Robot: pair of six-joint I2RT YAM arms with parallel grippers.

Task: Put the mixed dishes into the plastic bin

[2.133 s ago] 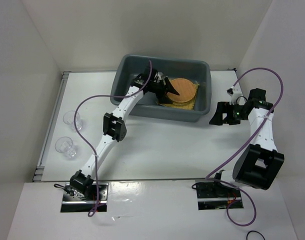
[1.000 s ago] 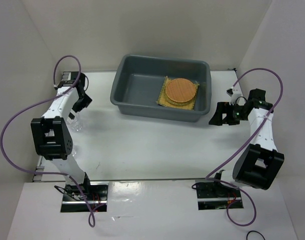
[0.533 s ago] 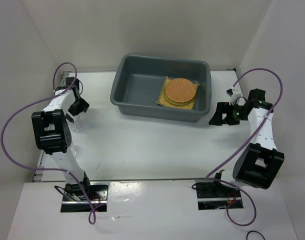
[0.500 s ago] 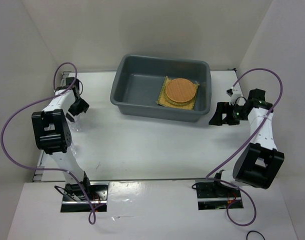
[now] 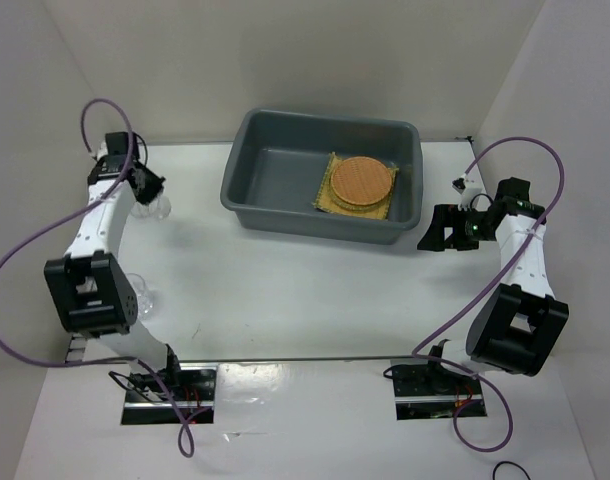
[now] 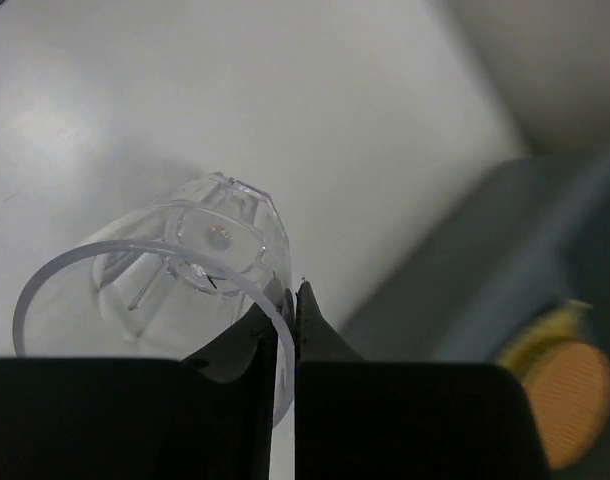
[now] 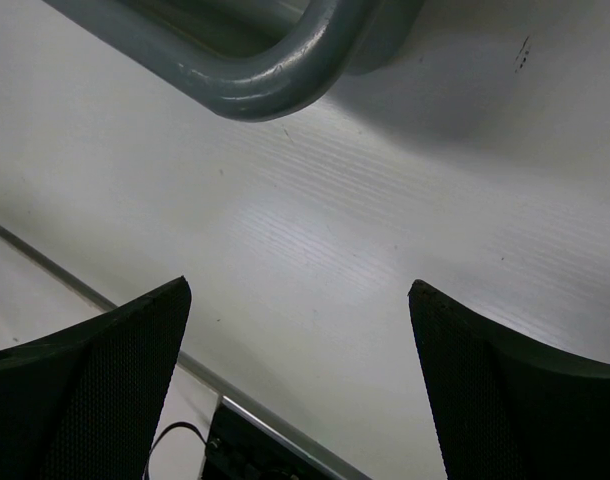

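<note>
My left gripper (image 5: pixel 148 193) (image 6: pixel 291 300) is shut on the rim of a clear glass cup (image 5: pixel 158 207) (image 6: pixel 190 262), which hangs tilted over the table left of the plastic bin (image 5: pixel 275 175) (image 6: pixel 545 240). A second glass cup (image 5: pixel 142 296) stands at the left edge, partly hidden by my left arm's elbow. Inside the bin's right half lies the square yellow mat (image 5: pixel 329 203), with a straw-coloured disc and the orange-brown disc (image 5: pixel 363 181) (image 6: pixel 567 402) stacked on it. My right gripper (image 5: pixel 435 236) (image 7: pixel 300 292) is open over bare table to the right of the bin.
White walls close in the table on the left, back and right. A metal strip (image 5: pixel 85 320) runs along the left edge. The bin's corner (image 7: pixel 275 85) shows at the top of the right wrist view. Purple cables loop off both arms.
My left gripper has shut on the glass cup's rim and lifted it off the table. The right arm has not moved.
</note>
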